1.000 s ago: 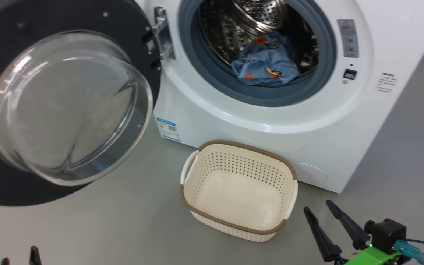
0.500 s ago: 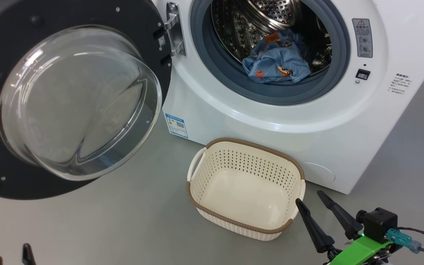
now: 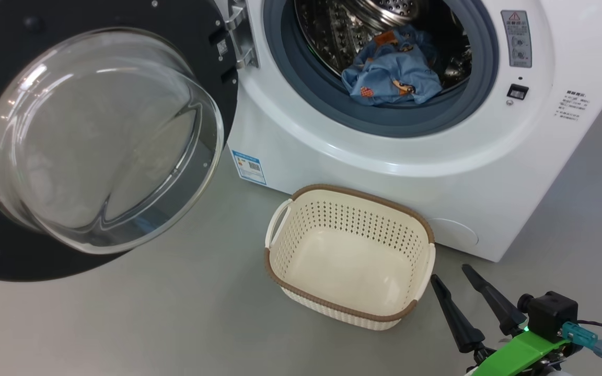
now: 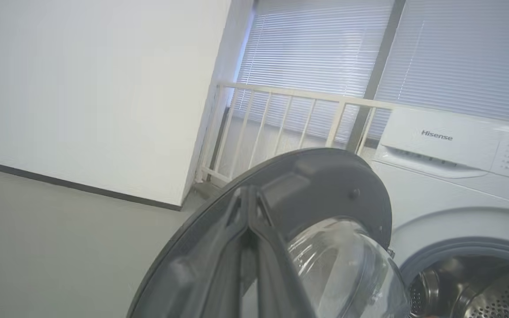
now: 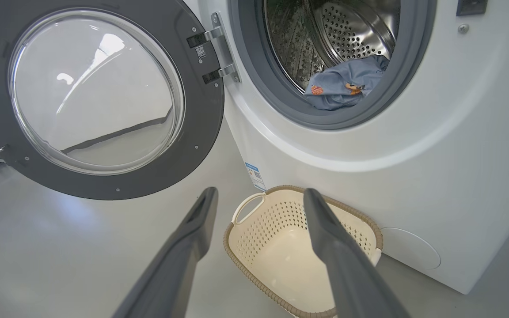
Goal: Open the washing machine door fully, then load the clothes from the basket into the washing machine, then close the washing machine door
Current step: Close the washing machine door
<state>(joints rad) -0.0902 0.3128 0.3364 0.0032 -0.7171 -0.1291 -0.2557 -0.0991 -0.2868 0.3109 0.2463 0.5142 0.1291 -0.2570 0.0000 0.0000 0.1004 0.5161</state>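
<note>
1. The right fingers [image 3: 458,324] are sitting low at the right of the head view, angling up and leftward. Their tips are hanging just off the right end of the basket [image 3: 353,224].
2. In the right wrist view those fingers [image 5: 184,256] are standing spread wide apart with nothing between them. The basket [image 5: 276,216] is showing through the gap, further off.
3. The left fingers [image 4: 263,269] are pressing together into a single point and gripping nothing that can be seen. They are aiming at the dark rim of the washing machine door [image 4: 325,190], and contact cannot be judged.
4. The washing machine door [image 3: 97,141] is hanging swung wide to the left of the opening. Its broad black rim and bulging clear glass bowl are facing outward, and its metal hinge [image 3: 238,36] is joining it to the washing machine [image 3: 384,172].
5. The washing machine is showing a smooth white front, a grey rubber gasket [image 3: 400,124] and a perforated steel drum [image 3: 332,31]. A blue label sticker [image 3: 249,167] is sitting low on its left.
6. The clothes [image 3: 392,73], soft light blue fabric with orange-brown figures, are lying crumpled inside the drum just behind the gasket's lower lip.
7. The basket, cream plastic with perforated walls and a brown woven-look rim, is standing upright on the grey floor [image 3: 149,313] just before the machine. Its mouth is facing up, its inside is showing bare, and its handled ends are lying left and right.
</note>
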